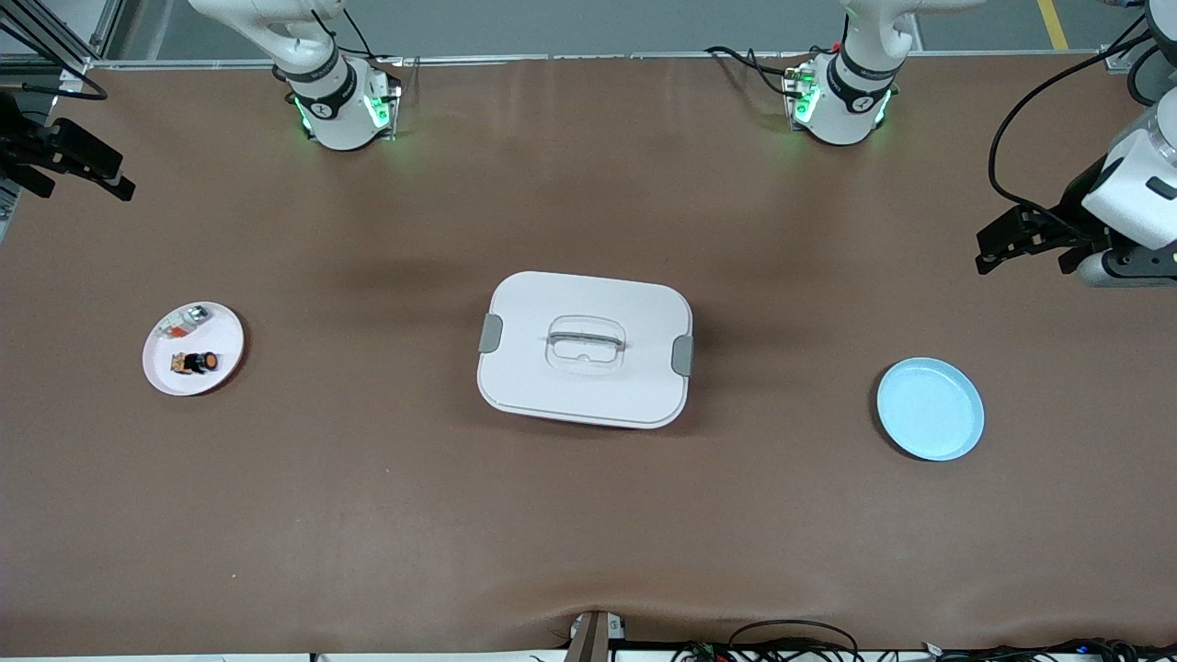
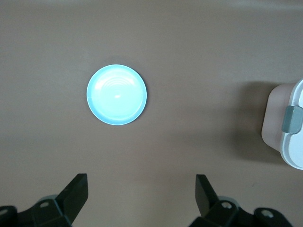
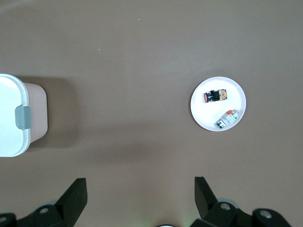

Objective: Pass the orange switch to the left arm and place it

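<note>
The brown matte surface (image 1: pixel 588 515) fills the front view. At centre sits the box (image 1: pixel 585 349), white, rounded-rectangular, smooth plastic, with grey side latches and a recessed handle. Lower right lies a glossy pale blue plate (image 1: pixel 930 409); middle left a white plate (image 1: pixel 193 348). On it the orange switch (image 1: pixel 195 362) lies on its side, black body, round orange face, long axis seemingly running along the table's length. The left gripper (image 2: pixel 142 196) and right gripper (image 3: pixel 140 196) hang with fingers spread, holding nothing.
</note>
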Robot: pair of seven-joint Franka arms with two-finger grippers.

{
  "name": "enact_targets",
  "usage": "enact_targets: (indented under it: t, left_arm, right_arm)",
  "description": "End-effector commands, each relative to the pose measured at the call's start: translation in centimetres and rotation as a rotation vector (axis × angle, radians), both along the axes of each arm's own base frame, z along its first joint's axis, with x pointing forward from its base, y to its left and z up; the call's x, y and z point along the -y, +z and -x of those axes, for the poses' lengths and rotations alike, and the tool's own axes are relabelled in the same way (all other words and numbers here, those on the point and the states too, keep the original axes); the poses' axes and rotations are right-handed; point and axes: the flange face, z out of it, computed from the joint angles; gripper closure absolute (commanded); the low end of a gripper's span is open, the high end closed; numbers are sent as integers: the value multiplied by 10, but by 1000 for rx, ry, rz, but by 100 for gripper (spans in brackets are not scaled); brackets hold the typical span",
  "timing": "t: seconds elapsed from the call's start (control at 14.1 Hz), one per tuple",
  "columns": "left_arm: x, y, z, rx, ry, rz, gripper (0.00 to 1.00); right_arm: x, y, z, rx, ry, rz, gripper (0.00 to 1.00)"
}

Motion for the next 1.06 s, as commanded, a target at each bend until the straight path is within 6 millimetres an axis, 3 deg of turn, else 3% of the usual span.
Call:
enact_targets:
  t: [0.0,0.64,0.99]
  left_arm:
    - [1,3,0,-5,-15,7,0]
    - [-2,2,2,-22,-11,12,0]
    - [10,2,3,-24,-18,12,0]
  right_arm:
    - [-2,2,6,1,7,-11,0]
    - [-1,4,5,5,5,-11,0]
    - [0,4,5,6,8,-11,0]
